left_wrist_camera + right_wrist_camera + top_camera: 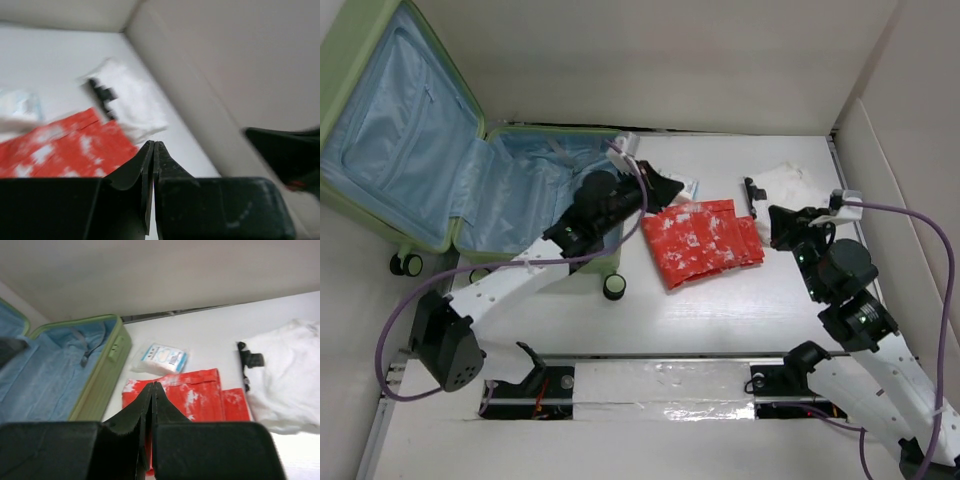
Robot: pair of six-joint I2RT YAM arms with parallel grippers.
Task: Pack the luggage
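Note:
The pale green luggage (380,150) lies open at the far left, blue lining up; its rim shows in the right wrist view (107,367). A folded red-and-white cloth (705,242) lies on the table right of it, also in the left wrist view (65,150) and right wrist view (200,395). My left gripper (665,188) is shut and empty above the luggage's right edge, near the cloth's far-left corner. My right gripper (782,228) is shut and empty just right of the cloth.
A white garment (795,185) with a black strap (752,195) lies at the far right, and shows in the right wrist view (285,375). A small white-and-blue packet (162,358) lies just behind the cloth's left part. Cardboard walls (905,150) stand behind and right.

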